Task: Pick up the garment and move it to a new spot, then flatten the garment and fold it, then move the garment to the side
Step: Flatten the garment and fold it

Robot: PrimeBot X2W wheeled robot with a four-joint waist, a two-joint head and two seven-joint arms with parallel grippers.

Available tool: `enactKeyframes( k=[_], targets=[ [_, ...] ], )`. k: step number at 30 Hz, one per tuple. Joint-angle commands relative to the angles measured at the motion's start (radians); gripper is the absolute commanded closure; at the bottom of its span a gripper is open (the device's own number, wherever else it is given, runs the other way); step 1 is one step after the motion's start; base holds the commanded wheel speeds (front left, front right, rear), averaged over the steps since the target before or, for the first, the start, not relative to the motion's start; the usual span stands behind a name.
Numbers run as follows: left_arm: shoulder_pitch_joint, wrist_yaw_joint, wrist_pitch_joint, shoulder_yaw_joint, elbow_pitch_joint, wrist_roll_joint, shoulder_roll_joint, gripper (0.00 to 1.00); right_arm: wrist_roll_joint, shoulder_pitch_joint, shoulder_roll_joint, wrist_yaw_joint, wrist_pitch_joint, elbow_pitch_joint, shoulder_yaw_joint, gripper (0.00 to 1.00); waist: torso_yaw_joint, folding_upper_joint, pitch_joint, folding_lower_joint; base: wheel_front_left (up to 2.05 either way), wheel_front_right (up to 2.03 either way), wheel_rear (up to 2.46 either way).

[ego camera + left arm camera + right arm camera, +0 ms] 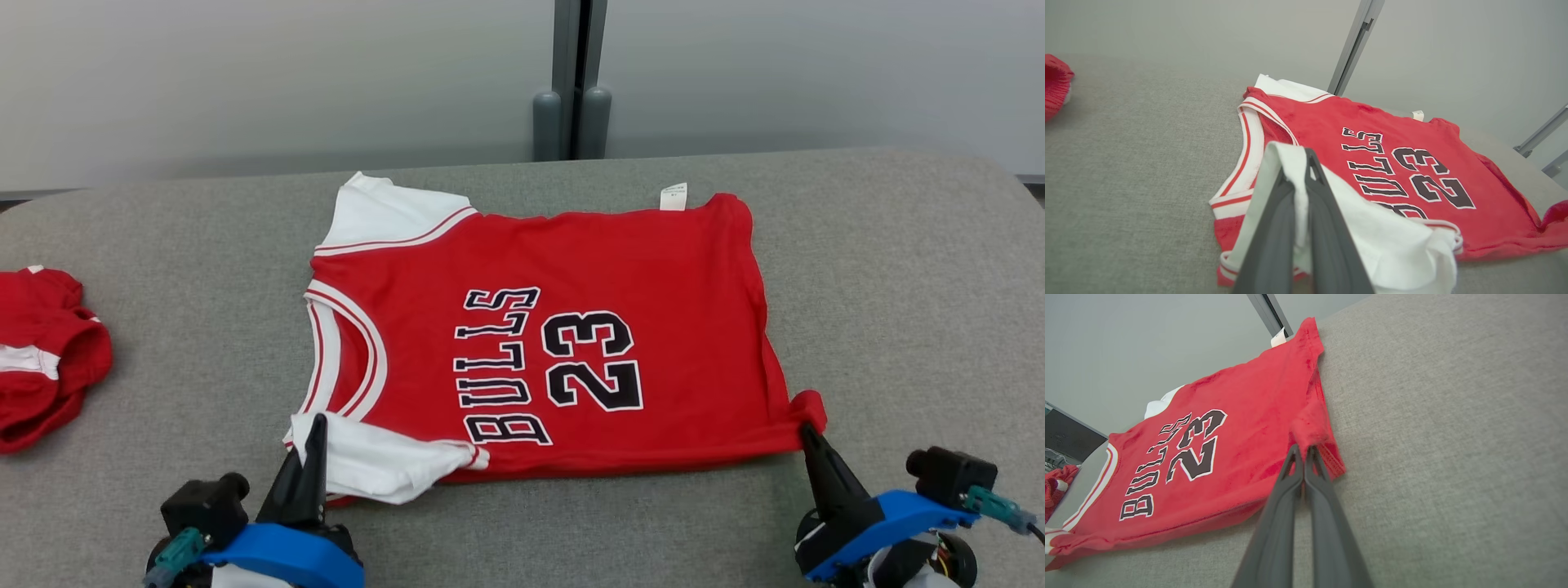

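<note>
Red jersey (pixel 571 261) (white-trimmed) on grey cloth (pixel 898 286)

- Item: red short-sleeved jersey (pixel 539 343) of soft knit fabric, with white sleeves and red-striped white trim at the neckline and sleeve seams.
- Markings: "BULLS" and "23" in black with white outlines, on the upward face; in the head view they run sideways, tops toward the left.
- Label: small white tag (pixel 673 196) jutting from the far edge.
- Pose: spread flat, front up, neckline left, hem right.
- Location: middle of the grey fabric-covered counter (pixel 898 286).
- Condition: far sleeve (pixel 384 216) flat; near sleeve (pixel 384 465) rumpled and lifted; near hem corner (pixel 808 408) bunched into a raised tuft.
</note>
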Motion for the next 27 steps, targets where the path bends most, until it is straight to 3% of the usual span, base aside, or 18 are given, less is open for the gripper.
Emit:
enactKeyframes(
  k=[1, 12, 13, 14, 15, 16, 21, 27],
  targets=[
    [-0.044, -0.005, 0.005, 0.001, 0.016, 0.006, 0.011, 1.00, -0.013, -0.035, -0.004, 0.000, 0.007, 0.014, 0.001, 1.00, 0.001, -0.0001, 0.011, -0.0001, 0.00, 0.00, 0.00],
    [-0.267, -0.026, 0.004, -0.031, 0.206, -0.002, 0.051, 1.00, -0.050, -0.231, -0.010, 0.000, 0.014, 0.151, 0.030, 1.00, -0.006, -0.0001, 0.087, -0.0001, 0.00, 0.00, 0.00],
    [-0.282, -0.026, -0.002, -0.036, 0.222, -0.002, 0.052, 1.00, -0.048, -0.242, -0.010, 0.000, 0.009, 0.164, 0.034, 0.93, -0.005, -0.0001, 0.090, -0.0001, 0.00, 0.00, 0.00],
    [-0.294, -0.026, -0.006, -0.042, 0.240, -0.003, 0.053, 0.85, -0.046, -0.251, -0.011, 0.000, 0.002, 0.177, 0.038, 0.73, -0.005, -0.0001, 0.092, -0.0001, 0.00, 0.00, 0.00],
    [-0.307, -0.027, -0.011, -0.048, 0.258, -0.002, 0.054, 0.13, -0.045, -0.258, -0.013, 0.000, -0.008, 0.188, 0.042, 0.08, -0.004, -0.0001, 0.092, -0.0001, 0.00, 0.00, 0.00],
    [-0.316, -0.028, -0.017, -0.052, 0.276, -0.002, 0.053, 0.00, -0.042, -0.262, -0.014, 0.000, -0.017, 0.200, 0.046, 0.00, -0.003, -0.0001, 0.091, -0.0001, 0.00, 0.00, 0.00],
    [-0.321, -0.031, -0.046, -0.052, 0.325, -0.012, 0.044, 0.00, -0.059, -0.239, -0.034, 0.000, -0.076, 0.213, 0.078, 0.00, 0.004, -0.0001, 0.075, -0.0001, 0.00, 0.00, 0.00],
    [-0.229, -0.032, -0.070, -0.013, 0.323, -0.029, 0.047, 0.00, -0.059, -0.165, -0.103, 0.000, -0.105, 0.211, 0.113, 0.00, 0.011, -0.0001, 0.057, -0.0001, 0.00, 0.00, 0.00]
  ],
)
